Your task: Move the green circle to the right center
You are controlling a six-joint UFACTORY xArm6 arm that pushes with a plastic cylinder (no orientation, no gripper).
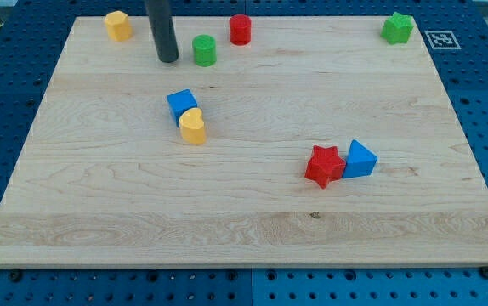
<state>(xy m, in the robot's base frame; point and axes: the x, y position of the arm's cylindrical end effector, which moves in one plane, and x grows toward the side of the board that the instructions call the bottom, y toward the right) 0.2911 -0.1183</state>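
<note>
The green circle (204, 50) is a short green cylinder near the board's top, left of centre. My tip (168, 59) stands on the board just to the circle's left, with a small gap between them. The dark rod rises from there out of the view's top.
A red cylinder (241, 29) is right of the green circle. A yellow hexagon (118, 25) is at top left, a green star (397, 28) at top right. A blue cube (181, 104) touches a yellow heart (193, 127) at centre left. A red star (325, 165) touches a blue triangle (359, 159) at lower right.
</note>
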